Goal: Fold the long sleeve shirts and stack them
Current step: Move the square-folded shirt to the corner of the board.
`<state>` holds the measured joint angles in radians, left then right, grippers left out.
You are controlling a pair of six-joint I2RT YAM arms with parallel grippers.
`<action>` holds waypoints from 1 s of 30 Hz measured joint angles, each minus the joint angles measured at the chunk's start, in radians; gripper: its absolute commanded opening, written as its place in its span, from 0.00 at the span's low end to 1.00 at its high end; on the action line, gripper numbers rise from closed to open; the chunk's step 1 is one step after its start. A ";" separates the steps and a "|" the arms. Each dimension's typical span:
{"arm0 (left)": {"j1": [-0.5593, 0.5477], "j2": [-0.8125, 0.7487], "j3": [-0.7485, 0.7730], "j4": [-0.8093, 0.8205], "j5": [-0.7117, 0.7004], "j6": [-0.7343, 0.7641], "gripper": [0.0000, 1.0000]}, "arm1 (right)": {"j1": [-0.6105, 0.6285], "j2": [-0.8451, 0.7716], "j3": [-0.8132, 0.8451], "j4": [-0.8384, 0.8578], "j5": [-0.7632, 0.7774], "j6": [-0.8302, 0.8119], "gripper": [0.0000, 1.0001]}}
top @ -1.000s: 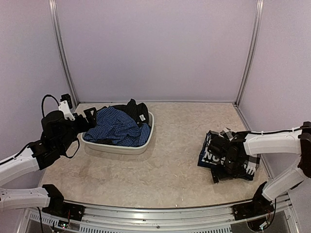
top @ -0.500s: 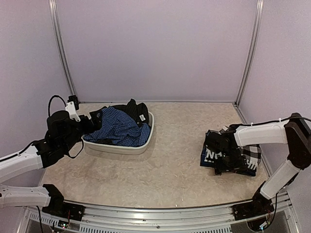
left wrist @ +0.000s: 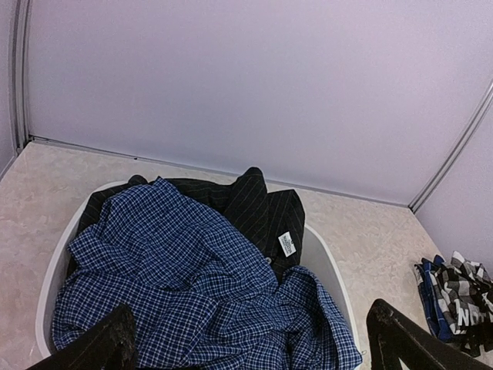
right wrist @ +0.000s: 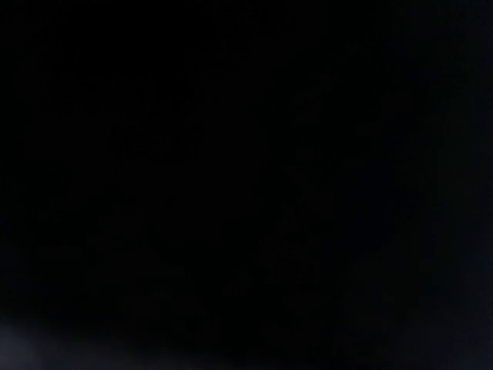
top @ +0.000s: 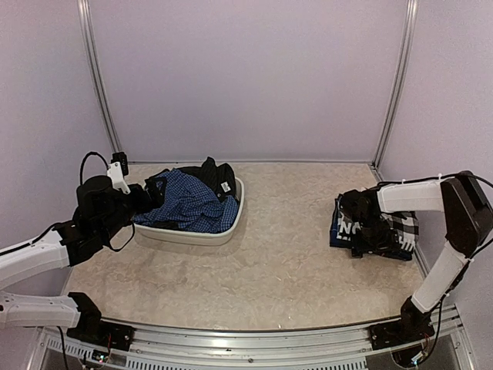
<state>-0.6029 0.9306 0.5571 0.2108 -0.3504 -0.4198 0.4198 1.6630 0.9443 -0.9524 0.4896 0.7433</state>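
Pale marbled table [top: 285, 266] between lilac walls: a white tub [top: 185, 235] holds the crumpled blue checked shirt [top: 189, 204], black shirt [top: 216, 176] behind it. Left jaws gape empty at the tub's left rim. Right jaws, spread wide, press on the folded black-and-white shirt [top: 402, 231] at far right

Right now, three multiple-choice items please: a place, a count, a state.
1. How many shirts lie in the white tub? A one; B two; C three.
2. Where is the black-and-white check shirt? A in the tub; B draped over an arm; C on the table, right side.
3. The left gripper is: A open, empty; B shut on cloth; C out of view.
1 B: blue check shirt and black shirt.
2 C: it lies folded, apart from the tub.
3 A: its fingers are spread wide.
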 measured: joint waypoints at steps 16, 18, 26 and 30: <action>-0.007 -0.007 0.000 -0.002 -0.002 -0.002 0.99 | -0.147 0.022 0.037 0.011 0.090 -0.098 0.99; -0.010 -0.008 0.000 -0.002 -0.002 -0.002 0.99 | -0.159 0.024 0.044 0.006 0.101 -0.099 0.99; -0.012 0.004 0.000 -0.003 -0.017 -0.002 0.99 | -0.110 -0.006 0.030 0.014 0.089 -0.088 1.00; -0.013 0.011 0.000 -0.003 -0.032 -0.003 0.99 | 0.031 -0.055 0.003 0.022 0.059 -0.047 1.00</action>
<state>-0.6155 0.9421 0.5571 0.2077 -0.3824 -0.4225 0.4511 1.6085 0.9478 -0.9302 0.5484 0.6968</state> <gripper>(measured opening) 0.990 0.995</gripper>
